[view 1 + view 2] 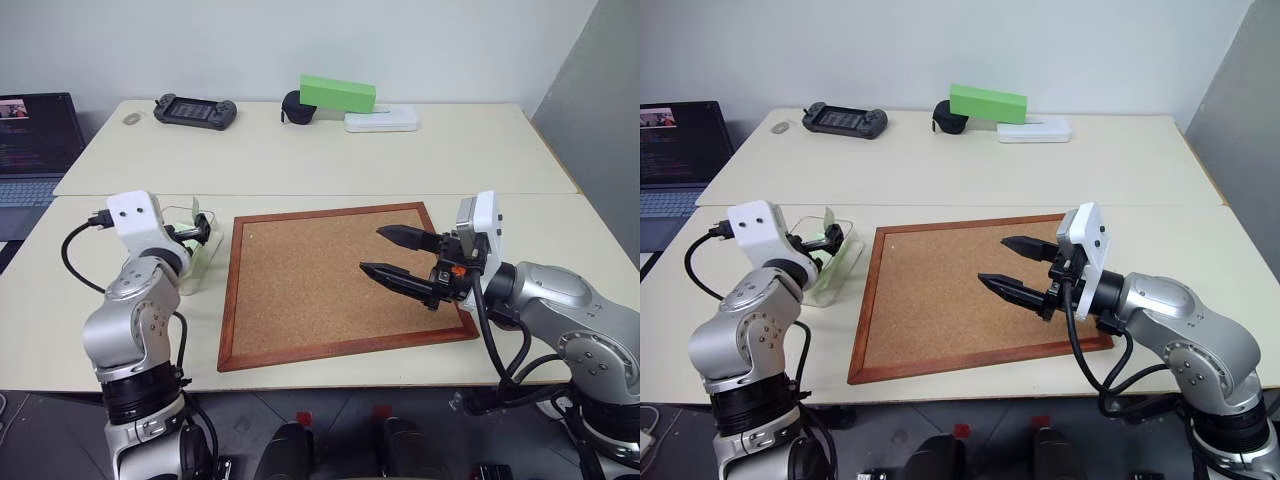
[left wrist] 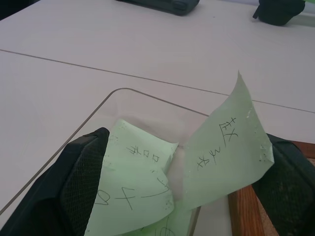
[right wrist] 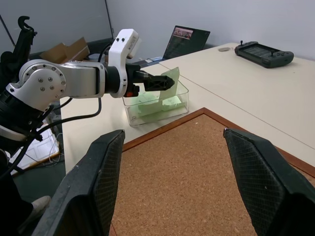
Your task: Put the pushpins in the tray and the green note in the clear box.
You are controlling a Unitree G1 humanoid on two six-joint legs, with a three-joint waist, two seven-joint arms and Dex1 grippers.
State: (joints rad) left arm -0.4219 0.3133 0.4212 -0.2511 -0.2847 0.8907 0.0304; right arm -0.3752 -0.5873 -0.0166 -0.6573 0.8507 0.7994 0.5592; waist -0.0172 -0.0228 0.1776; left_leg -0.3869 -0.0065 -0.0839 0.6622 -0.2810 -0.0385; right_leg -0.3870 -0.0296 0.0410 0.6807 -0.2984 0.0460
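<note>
Pale green note (image 2: 227, 152) stands on edge in the clear box (image 3: 156, 105), leaning against 1 finger of your left gripper (image 3: 156, 82), whose fingers are spread wide with nothing clamped. More green paper (image 2: 135, 191) lies flat beneath. Draw that hand straight back and up so the sheet does not cling and lift out. Right gripper (image 1: 400, 258) hovers over the corkboard (image 1: 330, 290), parted, empty. No pushpins or tray discernible.

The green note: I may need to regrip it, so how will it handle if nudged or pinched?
Likely floppy: the green note stands curled and bent between the left pincer fingers. Probably very light, being thin paper leaning against one finger. It may crease or slip aside rather than slide.
</note>
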